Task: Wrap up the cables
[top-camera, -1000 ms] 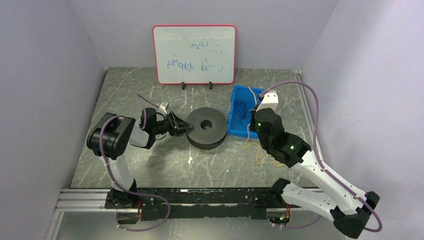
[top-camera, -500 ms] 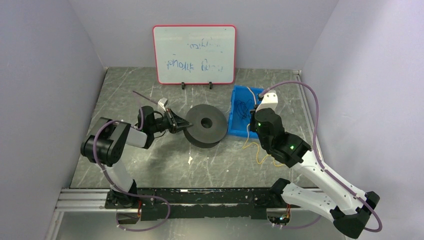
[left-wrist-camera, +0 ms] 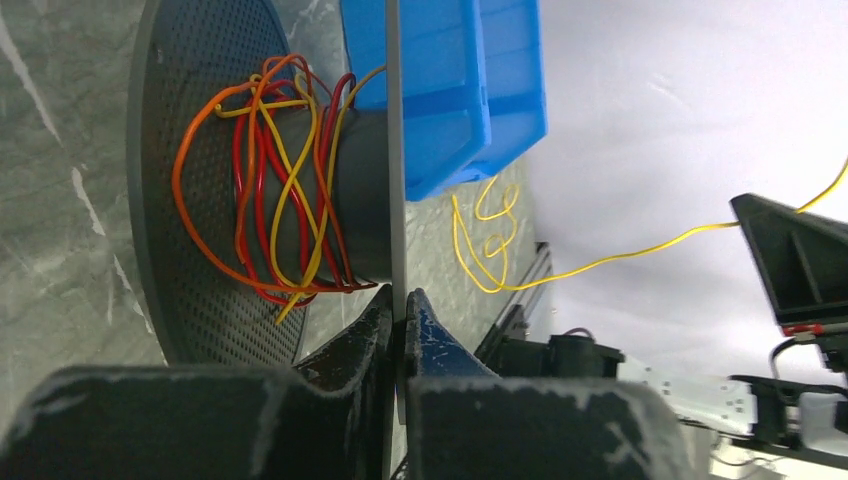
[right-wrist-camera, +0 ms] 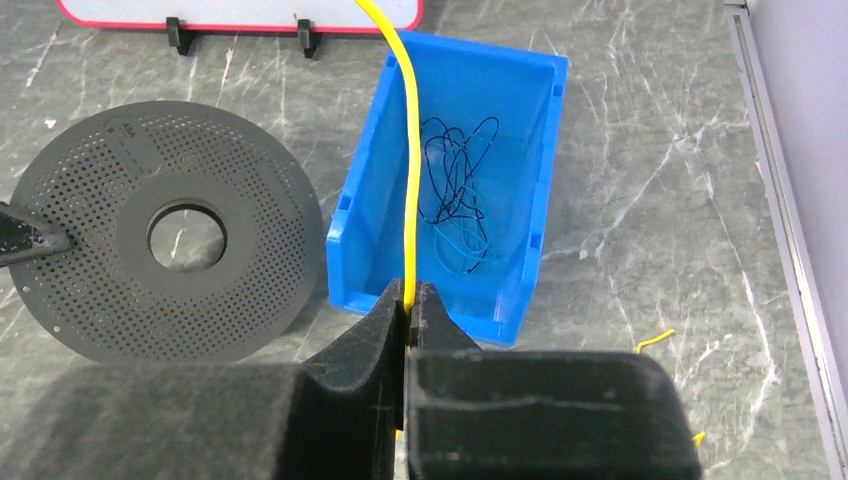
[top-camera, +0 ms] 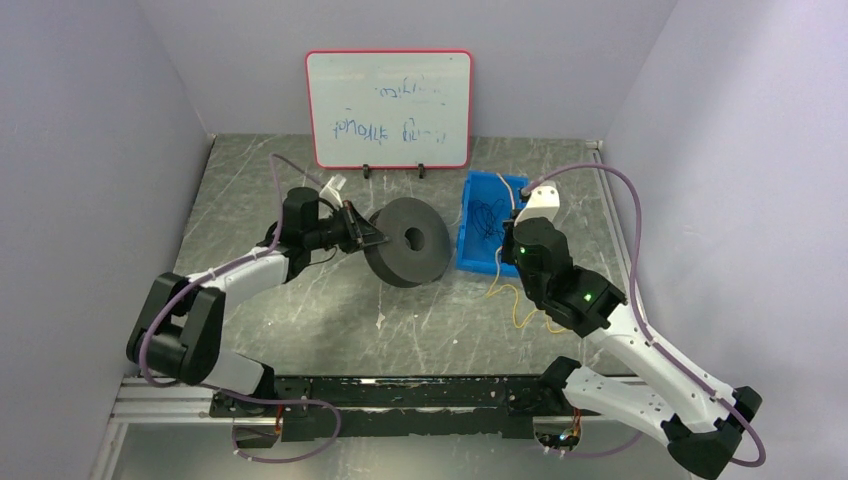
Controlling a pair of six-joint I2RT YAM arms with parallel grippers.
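Note:
A dark grey spool [top-camera: 400, 262] stands tilted up on its edge at mid-table. My left gripper [top-camera: 370, 238] is shut on the thin rim of its near flange [left-wrist-camera: 395, 150]. Red, orange and yellow cables [left-wrist-camera: 275, 190] loop loosely round the hub. Another yellow cable [left-wrist-camera: 600, 262] runs up from the table to my right gripper [right-wrist-camera: 410, 298], which is shut on it in front of the blue bin. Its slack lies in curls on the table [top-camera: 520, 310]. In the right wrist view the perforated flange [right-wrist-camera: 100, 200] faces the camera.
A blue bin [top-camera: 468, 240] right of the spool holds a tangle of thin dark wire [right-wrist-camera: 455, 200]. A red-framed whiteboard [top-camera: 388, 108] stands at the back. Purple walls close in on both sides, and a metal rail [top-camera: 400, 395] runs along the near edge.
The left jaws closed on the spool's flange rim. The left arm then stretched out and lifted that side, tipping the spool from flat to tilted on edge. The right arm stayed put.

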